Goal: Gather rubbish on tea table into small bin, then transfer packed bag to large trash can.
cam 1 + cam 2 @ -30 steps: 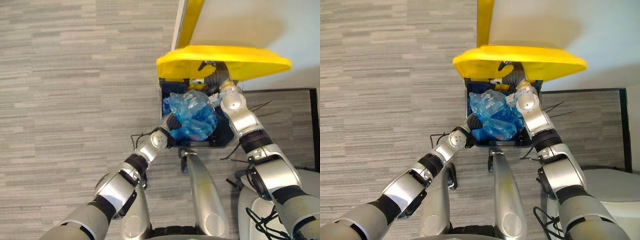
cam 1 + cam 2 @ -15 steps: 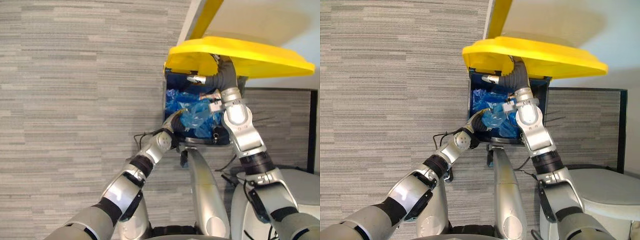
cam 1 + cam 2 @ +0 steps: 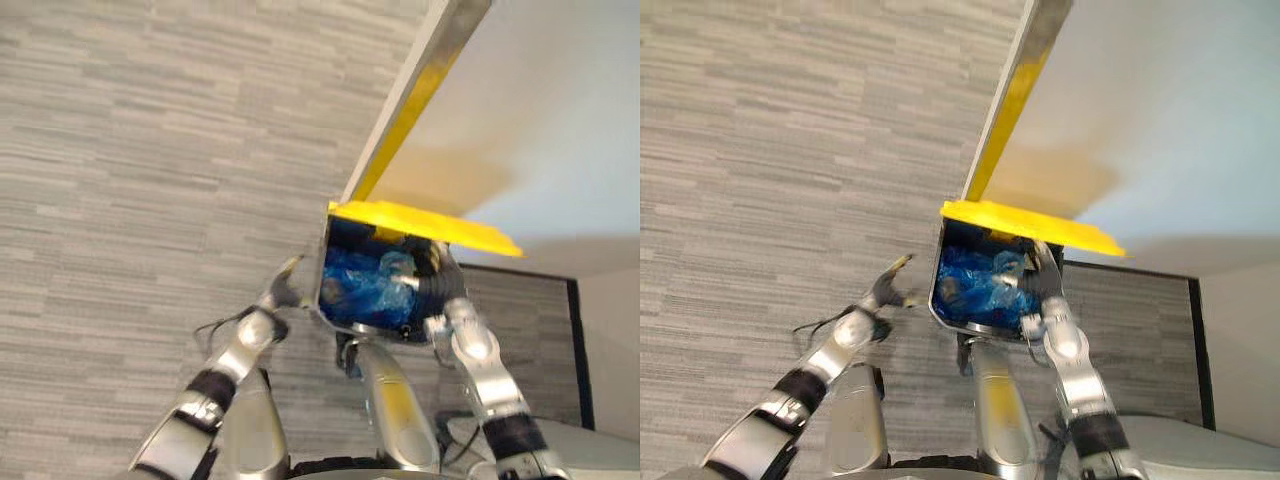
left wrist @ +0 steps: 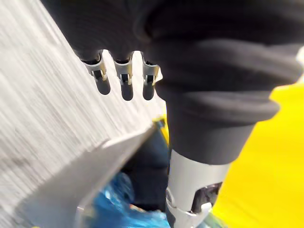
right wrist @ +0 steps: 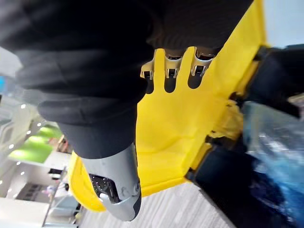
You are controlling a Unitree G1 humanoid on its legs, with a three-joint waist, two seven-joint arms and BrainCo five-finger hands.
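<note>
Large trash can [image 3: 322, 285], dark blue w/ its yellow lid [image 3: 420, 222] tipped up, stands on a grey plank floor [image 3: 120, 200]. The packed blue bag [image 3: 365, 285] lies inside the can, below the rim. Judged step: letting go of the bag & getting both arms clear. To do it well, lift each hand straight up & out so no finger snags the thin plastic and drags the bag over the rim. Keep the lid propped till the arms are clear, then lower it gently, not drop it. L hand [image 3: 883, 290] is outside the can, just beside its left wall, fingers spread and straight, thumb apart, holding nothing. R hand [image 5: 111, 175] is under the raised lid at the can's right side. In its wrist view the fingers reach straight toward the lid's yellow underside w/ nothing in grasp; can't tell if the tips touch the lid.
</note>
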